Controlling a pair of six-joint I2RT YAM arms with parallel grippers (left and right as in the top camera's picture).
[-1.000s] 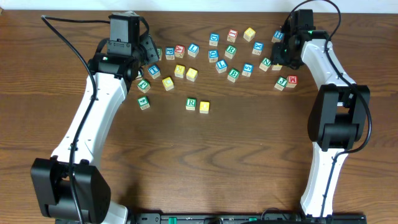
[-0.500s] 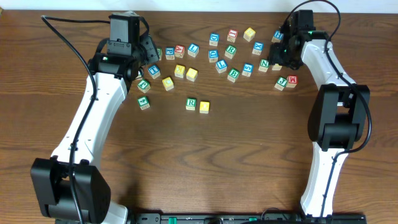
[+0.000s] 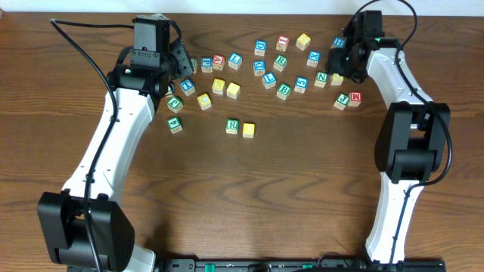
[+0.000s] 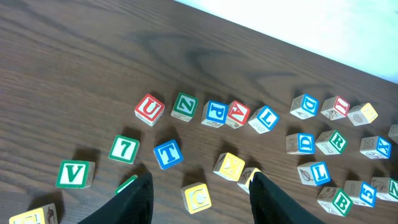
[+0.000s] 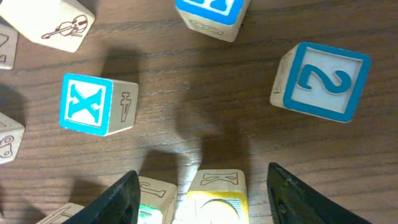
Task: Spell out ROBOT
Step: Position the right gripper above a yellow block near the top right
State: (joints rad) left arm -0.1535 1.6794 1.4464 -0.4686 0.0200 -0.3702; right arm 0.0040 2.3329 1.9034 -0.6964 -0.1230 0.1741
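A green R block [image 3: 232, 125] and a yellow block [image 3: 248, 130] stand side by side at the table's middle. Other letter blocks are scattered along the far side. My left gripper [image 3: 178, 74] is open and empty above the left cluster. In the left wrist view its fingers [image 4: 200, 202] frame a yellow C block [image 4: 198, 198], with a blue T block [image 4: 168, 154] just beyond. My right gripper [image 3: 337, 66] is open. In the right wrist view its fingers [image 5: 202, 196] straddle a yellow block [image 5: 214, 199] with a K on its side, without touching it.
In the right wrist view a blue X block [image 5: 93, 104] and a blue 2 block [image 5: 323, 81] lie ahead, and a green-lettered block [image 5: 152, 202] touches the yellow one. Red U [image 4: 149, 109], green Z [image 4: 184, 106] and blue P [image 4: 216, 113] blocks form a row.
The right gripper has shifted slightly toward the far edge. The left arm and the blocks have not visibly moved.
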